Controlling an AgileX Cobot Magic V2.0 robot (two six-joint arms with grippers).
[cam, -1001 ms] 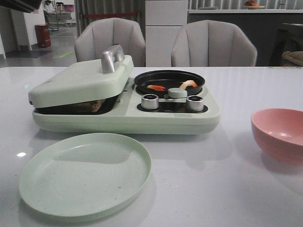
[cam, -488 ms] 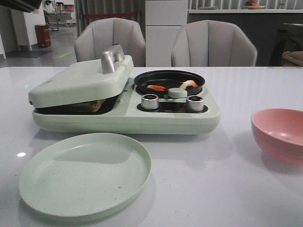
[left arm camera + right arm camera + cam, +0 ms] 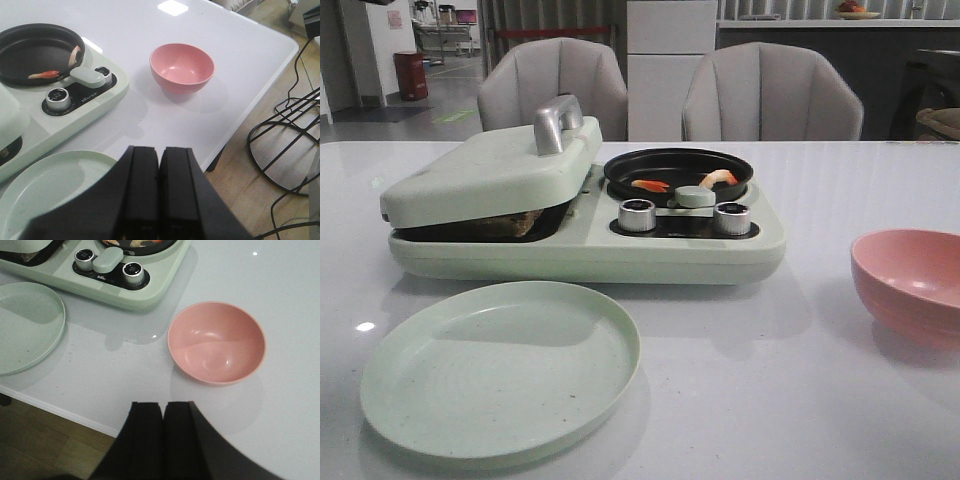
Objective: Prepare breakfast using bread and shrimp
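- Two shrimp [image 3: 650, 185] lie in the round black pan [image 3: 678, 170] at upper centre of the front view, one orange-red, one paler and curled [image 3: 718, 178]. They look small, light and slick, so I'd pinch each across its thick middle. A brown edge of bread [image 3: 510, 224] peeks from under the press lid [image 3: 490, 165] at left; it should be soft and easily crushed, best taken by a crust edge once the metal handle [image 3: 557, 122] is raised. The green plate [image 3: 500, 368] waits in front, the pink bowl [image 3: 910, 280] at right.
- Left wrist view: the left end effector [image 3: 159, 200] has its fingers pressed together, holding nothing, above the plate's rim; both shrimp show in the pan at upper left.
- Right wrist view: the right end effector [image 3: 162, 440] is likewise closed and empty, hanging near the table [image 3: 280, 300] edge just short of the bowl.
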